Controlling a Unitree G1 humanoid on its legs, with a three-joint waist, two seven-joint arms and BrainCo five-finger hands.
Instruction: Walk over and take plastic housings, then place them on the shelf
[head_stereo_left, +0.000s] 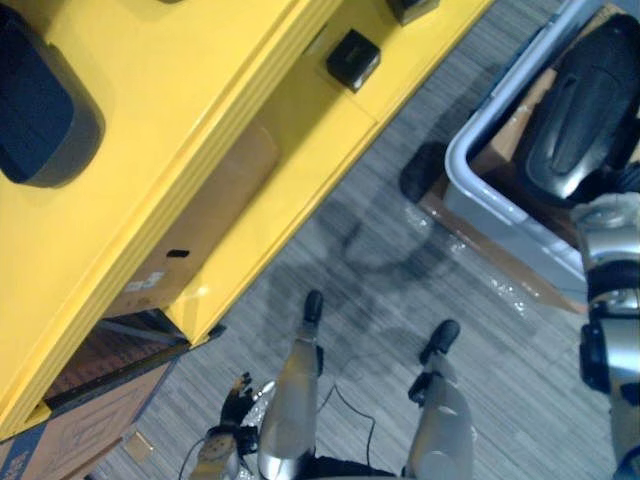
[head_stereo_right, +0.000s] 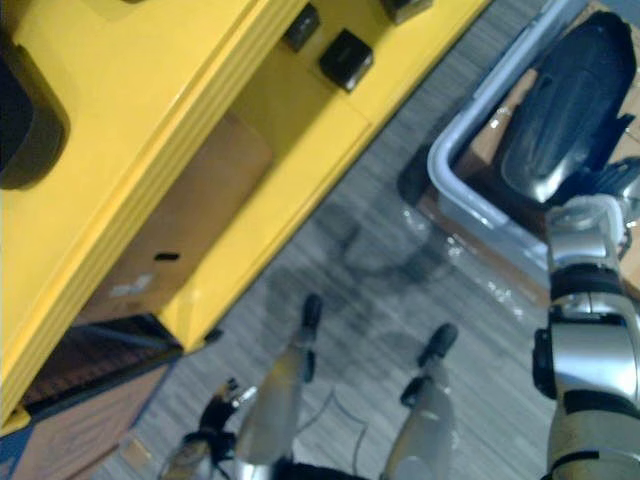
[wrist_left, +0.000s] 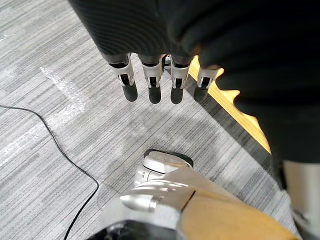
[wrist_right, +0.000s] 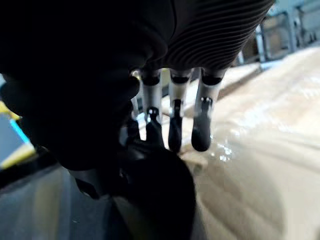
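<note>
Plastic housing (head_stereo_left: 580, 110), black and rounded, lies tilted in a grey bin (head_stereo_left: 490, 215) at the robot's right, and the right hand (wrist_right: 174, 125) is at it. In the right wrist view the fingers (wrist_right: 202, 125) reach out nearly straight, not curled, with their dark tips at the housing's dark curved surface; the thumb cannot be made out, so no grip around the part is visible. Brown cardboard (head_stereo_left: 505, 140) shows inside the bin beside the housing. The bin stands on brown cardboard above a grey striped carpet floor (head_stereo_left: 500, 340), well apart from the shelf.

The left hand (wrist_left: 150, 85) hangs low at the robot's left side, with its fingers straight and relaxed above the carpet, holding nothing.

Across the floor, on the left, runs a yellow shelf (head_stereo_left: 150, 150). Another dark rounded housing (head_stereo_left: 40, 110) rests on its top level near the left edge. A small black box (head_stereo_left: 352, 58) sits on a lower level. Underneath, a brown cardboard box (head_stereo_left: 215, 225) is tucked in.
</note>
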